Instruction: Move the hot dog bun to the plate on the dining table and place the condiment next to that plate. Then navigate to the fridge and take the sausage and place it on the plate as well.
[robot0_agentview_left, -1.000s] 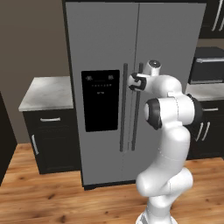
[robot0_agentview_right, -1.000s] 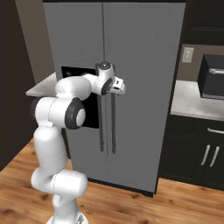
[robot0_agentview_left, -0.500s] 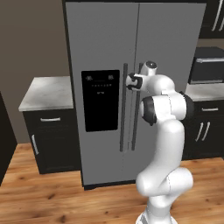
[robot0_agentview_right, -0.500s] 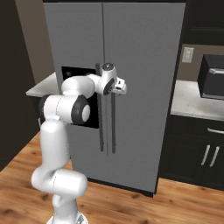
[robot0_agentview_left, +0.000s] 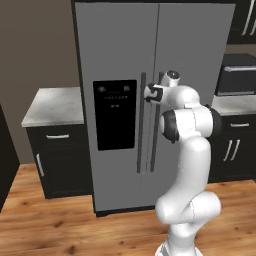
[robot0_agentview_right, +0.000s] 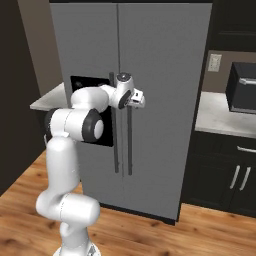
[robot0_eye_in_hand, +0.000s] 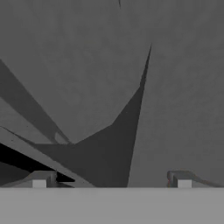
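The gripper (robot0_agentview_left: 150, 93) stands released, jaws wide, at the upper part of the fridge's (robot0_agentview_left: 120, 60) two vertical door handles (robot0_agentview_left: 142, 122), probably the right-hand one. Over the last second the forearm has swung slightly closer to the doors while the hand barely moved, so the door pull is about to begin. Both doors remain closed; the sausage presumably sits inside. The hand view adds the fingertips (robot0_eye_in_hand: 183, 183) spread against grey steel, a handle crossing between them.

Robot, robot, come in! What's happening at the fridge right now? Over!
Tool open, holding nothing, up at the fridge door handles. Fridge doors both shut, sausage not reached yet. Nothing blocking the doors.
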